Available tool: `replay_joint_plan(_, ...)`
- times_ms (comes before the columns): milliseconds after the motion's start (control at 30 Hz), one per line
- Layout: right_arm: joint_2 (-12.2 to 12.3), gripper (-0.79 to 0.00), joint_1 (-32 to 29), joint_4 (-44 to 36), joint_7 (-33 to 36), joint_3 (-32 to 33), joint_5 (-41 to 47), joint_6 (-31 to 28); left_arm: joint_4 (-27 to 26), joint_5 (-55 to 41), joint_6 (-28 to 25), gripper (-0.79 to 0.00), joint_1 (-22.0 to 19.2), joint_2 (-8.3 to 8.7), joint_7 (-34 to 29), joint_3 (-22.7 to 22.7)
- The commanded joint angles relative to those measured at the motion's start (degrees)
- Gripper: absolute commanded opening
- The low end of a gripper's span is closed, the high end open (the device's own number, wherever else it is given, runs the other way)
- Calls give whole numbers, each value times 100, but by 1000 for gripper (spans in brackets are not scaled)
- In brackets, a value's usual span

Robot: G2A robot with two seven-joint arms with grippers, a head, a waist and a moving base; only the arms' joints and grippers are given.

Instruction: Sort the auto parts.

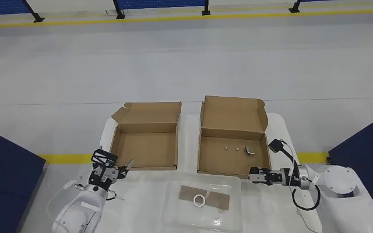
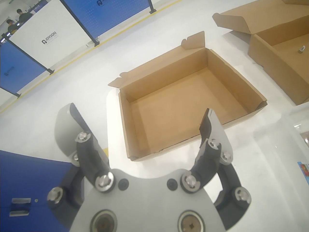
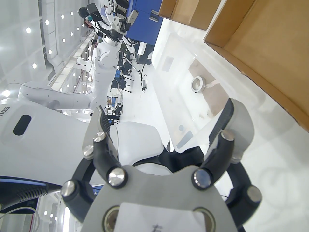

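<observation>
— Where are the parts now?
— A ring (image 1: 199,200) lies in the clear tray (image 1: 230,220), on a brown patch near the middle, apart from the walls. Three small parts (image 1: 237,148) lie in a row in the right box (image 1: 233,166), nearer to its back wall (the rightmost looks like a bent metal piece).
— And the left box (image 1: 145,150)?
— Its brown floor shows whole, from wall to wall. Both boxes have their lids folded back, and a strip of white table (image 1: 187,145) runs between them.
— How do the pincers stand?
— The left gripper (image 1: 127,167) is just off the front left corner of the left box, with its fingers spread wide and nothing between them. The right gripper (image 1: 252,175) is beside the front edge of the right box, near its right corner and just past the tray's right end. It is also spread and holds nothing.
— Is there room around the tray?
— It sits in front of both boxes, with a narrow gap of table between it and their front edges.
</observation>
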Motion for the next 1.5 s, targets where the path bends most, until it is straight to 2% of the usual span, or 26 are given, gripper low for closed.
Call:
replay_joint_plan(0, 0, 0, 0, 0, 0, 0, 0, 0, -303, 294, -423, 0, -69, 27, -630, 66)
replay_joint_plan(67, 0, 0, 0, 0, 0, 0, 0, 0, -519, 492, -734, 0, -142, 40, -1247, 207)
replay_joint_plan(167, 0, 0, 0, 0, 0, 0, 0, 0, -752, 497, -836, 0, -225, 24, -1847, 449)
replay_joint_plan(467, 0, 0, 0, 0, 0, 0, 0, 0, -774, 526, -831, 0, -230, 25, -1824, 444)
replay_joint_plan(533, 0, 0, 0, 0, 0, 0, 0, 0, -1022, 933, -1039, 0, -168, 47, -1814, 534)
replay_joint_plan(600, 0, 0, 0, 0, 0, 0, 0, 0, -1266, 921, -1343, 0, -171, 54, -2014, 654)
replay_joint_plan(700, 0, 0, 0, 0, 0, 0, 0, 0, -1588, 814, -1960, 0, -399, 60, -2832, 896)
replay_joint_plan(767, 0, 0, 0, 0, 0, 0, 0, 0, -1712, 568, -2015, 0, -602, 33, -3358, 1101)
replay_joint_plan(900, 0, 0, 0, 0, 0, 0, 0, 0, -1564, -109, -2436, 0, -1141, -9, -4418, 1542)
replay_joint_plan(1000, 0, 0, 0, 0, 0, 0, 0, 0, -1405, -940, -2584, 0, -1565, -51, -4898, 1819)
replay_joint_plan(1367, 0, 0, 0, 0, 0, 0, 0, 0, -1438, -822, -2650, 0, -1600, -41, -4968, 1865)
replay_joint_plan(1467, 0, 0, 0, 0, 0, 0, 0, 0, -1663, -744, -2775, 0, -1671, -34, -5426, 2130)
